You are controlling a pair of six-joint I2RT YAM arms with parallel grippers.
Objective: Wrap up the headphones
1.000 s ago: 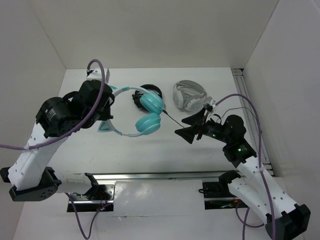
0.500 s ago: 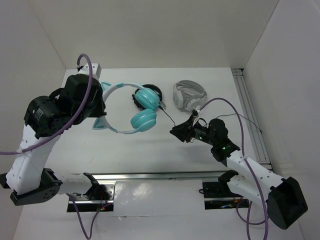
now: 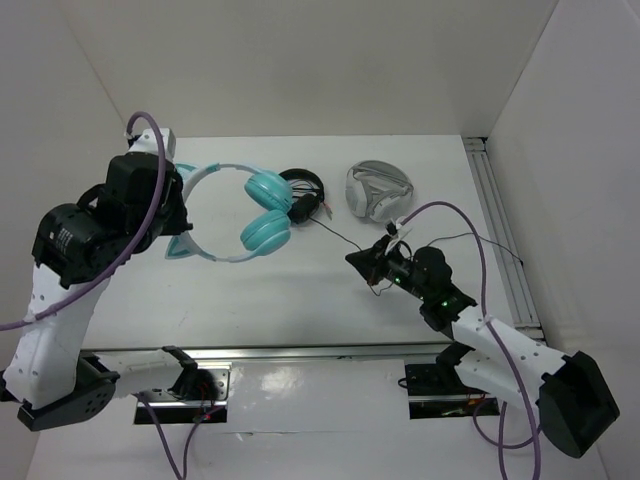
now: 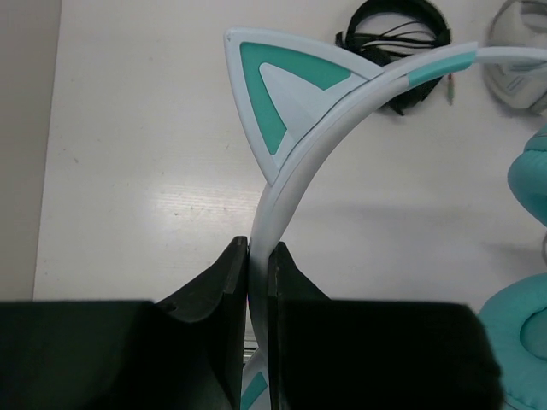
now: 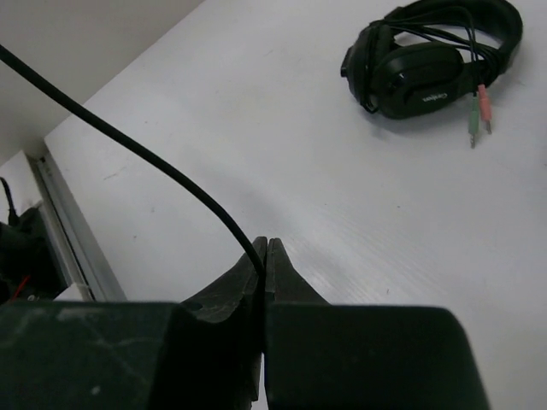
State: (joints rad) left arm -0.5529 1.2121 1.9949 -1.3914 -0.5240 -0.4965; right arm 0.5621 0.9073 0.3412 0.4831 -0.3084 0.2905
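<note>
The teal headphones (image 3: 265, 232) hang above the table, held up by their pale headband (image 4: 295, 179). My left gripper (image 4: 258, 249) is shut on that headband just below a cat ear (image 4: 273, 94). Both teal ear cups (image 3: 268, 189) dangle to the right of my left arm. The thin black cable (image 3: 335, 235) runs from the cups to my right gripper (image 3: 357, 258). In the right wrist view my right gripper (image 5: 263, 244) is shut on the cable (image 5: 128, 141), low over the table.
Black headphones (image 3: 305, 190) with their own cable lie at the back centre, just behind the teal cups. Grey-white headphones (image 3: 377, 190) lie to their right. A metal rail (image 3: 500, 230) runs along the right wall. White walls enclose the table.
My left arm has carried the teal headphones to the left. My right gripper has gone from open to shut on the cable and has moved left and lower.
</note>
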